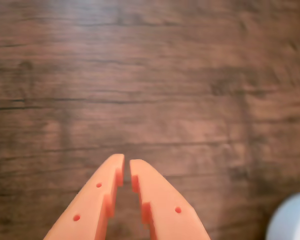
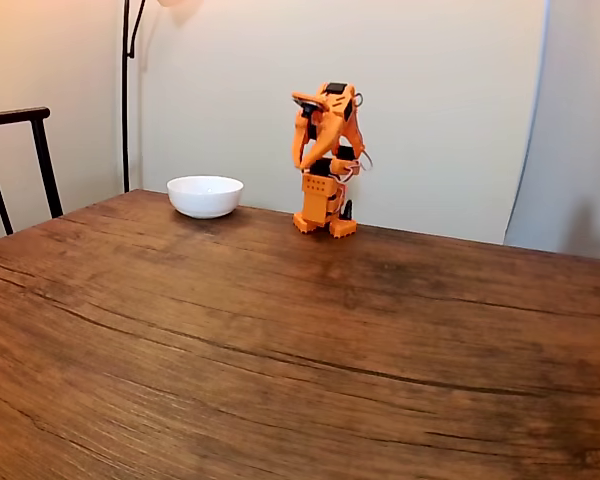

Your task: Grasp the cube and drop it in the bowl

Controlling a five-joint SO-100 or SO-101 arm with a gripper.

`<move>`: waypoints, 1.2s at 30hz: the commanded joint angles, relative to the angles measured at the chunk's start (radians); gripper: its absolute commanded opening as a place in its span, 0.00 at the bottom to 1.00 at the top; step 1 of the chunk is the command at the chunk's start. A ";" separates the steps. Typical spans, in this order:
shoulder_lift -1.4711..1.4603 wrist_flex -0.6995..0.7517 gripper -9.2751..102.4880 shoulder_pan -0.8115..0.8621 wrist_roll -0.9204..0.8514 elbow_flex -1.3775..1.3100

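Arm folded upright at the far table [image 2: 280, 350] edge, gripper [image 1: 127, 165] nearly closed on nothing above bare wood, bowl [image 2: 205, 195] just beside its base, ready as drop target; cube's whereabouts cannot be told.

Wrist view looks down closely; fixed view faces across the table [image 2: 280, 350].

Orange robot arm [image 2: 325, 160] folded upright at the far edge of a dark wooden table [image 2: 280, 350].
A plain round white bowl [image 2: 205, 195] sits just to its left — near, not touching. A dark chair back [image 2: 20, 160] and a thin black lamp pole [image 2: 126, 95] stand at far left — a pale wall behind.
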 commanded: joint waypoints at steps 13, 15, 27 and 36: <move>0.002 -0.334 0.08 -0.242 -0.104 0.367; 0.002 -0.364 0.08 -0.270 -0.106 0.410; 0.002 -0.425 0.08 -0.319 -0.106 0.549; 0.002 -0.426 0.08 -0.278 -0.106 0.589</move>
